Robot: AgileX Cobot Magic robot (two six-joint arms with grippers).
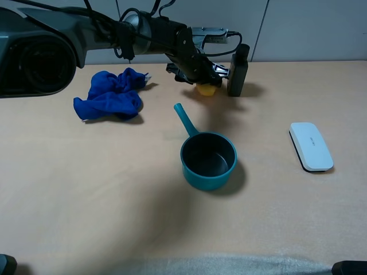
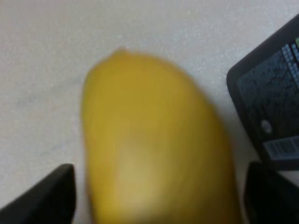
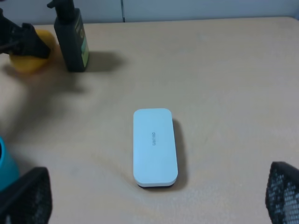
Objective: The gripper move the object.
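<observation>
Left wrist view alone shows thin gaps: left gripper (image 1: 207, 79) jaws released, flanking smooth yellow-orange oval object (image 2: 154, 140) near far edge of beige tabletop (image 1: 86, 189), just beside black bottle (image 1: 237, 70). Right gripper (image 3: 159, 200) jaws spread wide.

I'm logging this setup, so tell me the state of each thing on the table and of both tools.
left tool: open, straddling the object.
right tool: open, empty.
object: lying on the table, not gripped.
teal pot: upright, empty.
blue cloth: crumpled.
black bottle: upright.
white device: lying flat.
</observation>
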